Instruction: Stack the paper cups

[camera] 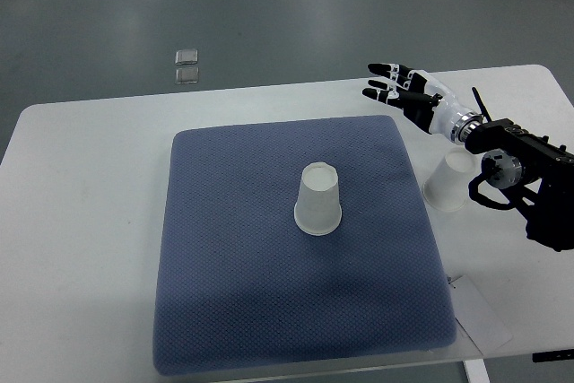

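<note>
paper cups: two visible, both white, both not stacked. first paper cup (318, 200) stands upside down, base up, rim down, near the middle of the blue-grey mat (224, 293), slightly right of centre. it stands alone, nothing touching it.

second paper cup (448, 180) is off the mat, on the white table (81, 221) just beside the mat's right edge. looks tilted or lying with its wider end toward the lower left; can't tell exactly whether it's upright. it sits right under/next to the robot's right forearm, whether they touch is not clear from this angle.

right hand (399, 89) comes in from the right edge, black-and-white fingers spread and extended, pointing to the upper left, holding nothing. it hovers above the far right corner of the mat, around the table's far edge, well apart from the centre cup and clear of the second cup too. wrist and black arm housing (529, 177) trail back toward the right edge.

left arm not visible anywhere.

mat is square-ish with rounded corners, textured weave, lies flat and covers most of the table's middle. a thin clear sheet (480, 316) lies on the table near the mat's near right corner, partly overhanging the table edge.

beyond the table, on the grey floor (269, 6), two small square clear tiles (186, 65) lie one just behind the other.
</note>
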`<state>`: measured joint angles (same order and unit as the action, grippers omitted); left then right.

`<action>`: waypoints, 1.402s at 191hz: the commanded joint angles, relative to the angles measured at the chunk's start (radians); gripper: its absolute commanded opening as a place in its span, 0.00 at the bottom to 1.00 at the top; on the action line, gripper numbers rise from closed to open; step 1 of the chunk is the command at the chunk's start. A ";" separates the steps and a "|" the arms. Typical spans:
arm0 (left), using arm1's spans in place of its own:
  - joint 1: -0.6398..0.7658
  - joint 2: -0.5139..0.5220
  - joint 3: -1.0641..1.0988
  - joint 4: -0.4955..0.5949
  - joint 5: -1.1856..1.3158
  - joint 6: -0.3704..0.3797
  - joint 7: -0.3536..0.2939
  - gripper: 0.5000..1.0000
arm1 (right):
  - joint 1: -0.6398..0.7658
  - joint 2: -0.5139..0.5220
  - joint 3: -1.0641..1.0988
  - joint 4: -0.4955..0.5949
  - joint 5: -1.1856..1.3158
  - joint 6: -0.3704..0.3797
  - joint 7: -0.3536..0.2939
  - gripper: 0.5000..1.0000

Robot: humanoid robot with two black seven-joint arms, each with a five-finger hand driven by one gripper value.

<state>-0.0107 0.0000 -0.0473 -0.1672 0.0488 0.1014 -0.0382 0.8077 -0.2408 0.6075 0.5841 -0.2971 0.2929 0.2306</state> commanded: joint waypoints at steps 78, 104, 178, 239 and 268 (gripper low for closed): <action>0.000 0.000 0.000 0.000 0.000 0.000 0.001 1.00 | 0.022 0.012 0.064 -0.020 0.006 0.005 0.000 0.82; 0.000 0.000 0.000 0.000 0.000 0.000 0.000 1.00 | 0.021 0.008 0.061 -0.020 0.006 0.006 0.000 0.82; 0.000 0.000 0.000 0.000 0.000 0.000 0.000 1.00 | 0.018 -0.002 0.064 -0.020 0.000 0.054 0.000 0.81; 0.000 0.000 0.000 0.000 0.000 0.000 0.000 1.00 | 0.024 -0.137 0.037 0.017 -0.226 0.068 0.001 0.81; 0.000 0.000 0.000 0.000 0.000 0.000 0.000 1.00 | 0.051 -0.256 -0.035 0.109 -0.370 0.071 0.013 0.81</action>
<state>-0.0107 0.0000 -0.0475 -0.1672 0.0490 0.1011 -0.0382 0.8389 -0.4231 0.6239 0.6351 -0.5874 0.3610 0.2343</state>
